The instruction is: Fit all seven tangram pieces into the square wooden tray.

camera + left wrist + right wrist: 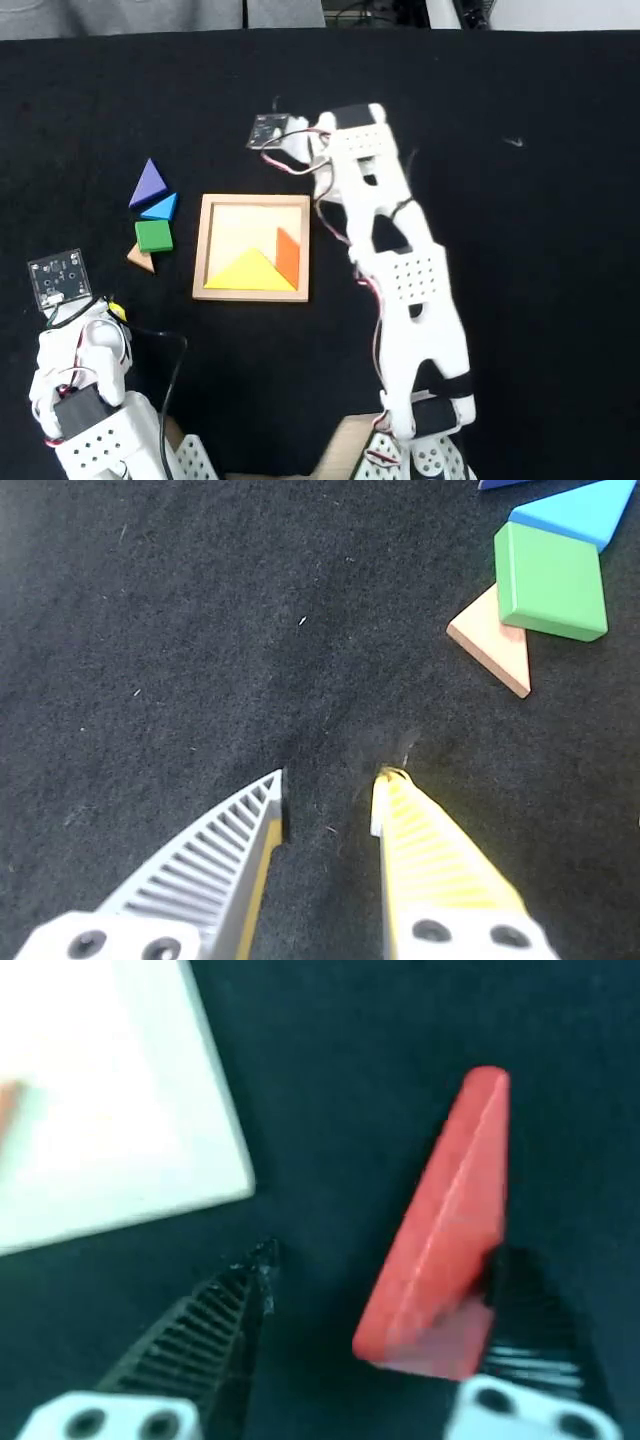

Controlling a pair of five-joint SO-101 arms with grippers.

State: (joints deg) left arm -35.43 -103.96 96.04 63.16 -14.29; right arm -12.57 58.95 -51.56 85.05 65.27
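The square wooden tray (pixel 204 250) lies mid-table and holds a yellow triangle (pixel 248 271) and an orange piece (pixel 288 256). Left of it lie a purple triangle (pixel 149 184), a blue triangle (pixel 160 208), a green square (pixel 153 236) and a tan triangle (pixel 140 259). My right gripper (pixel 380 1260) is open just beyond the tray's far right corner (pixel 215 1175). A red piece (pixel 440 1230) stands tilted on edge between its fingers, leaning against one of them. My left gripper (pixel 332 780) is open and empty over bare cloth, short of the green square (pixel 552 580) and the tan triangle (pixel 495 640).
Black cloth covers the table. The right arm (pixel 400 270) stretches along the tray's right side and hides the red piece from above. The left arm's base (pixel 85 420) sits at the near left corner. Bare cloth spreads to the right.
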